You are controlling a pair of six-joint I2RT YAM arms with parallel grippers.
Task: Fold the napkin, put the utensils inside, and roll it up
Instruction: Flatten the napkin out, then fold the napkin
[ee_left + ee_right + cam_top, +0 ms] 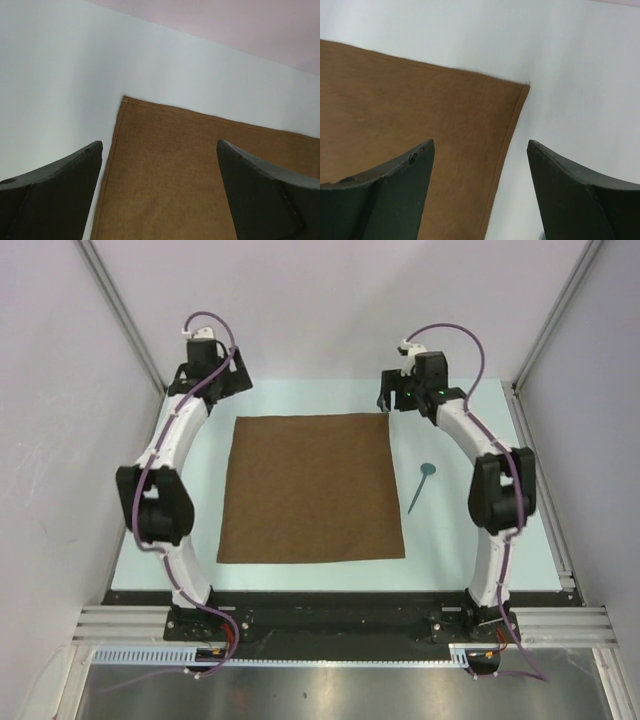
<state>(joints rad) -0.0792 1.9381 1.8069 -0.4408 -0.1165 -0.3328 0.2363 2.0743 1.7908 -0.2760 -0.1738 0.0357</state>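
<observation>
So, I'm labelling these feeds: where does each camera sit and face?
Top external: above and behind the bases, looking down on both arms and the flat dark-brown cloth napkin.
Left wrist: past the open left gripper onto the napkin's far-left corner.
Right wrist: past the open right gripper onto its far-right corner.
All share the napkin.

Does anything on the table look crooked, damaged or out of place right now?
Nothing stands out. The napkin lies flat and unwrinkled, and the teal utensil rests to its right, not touching. The left gripper and right gripper hang open over its far corners.
</observation>
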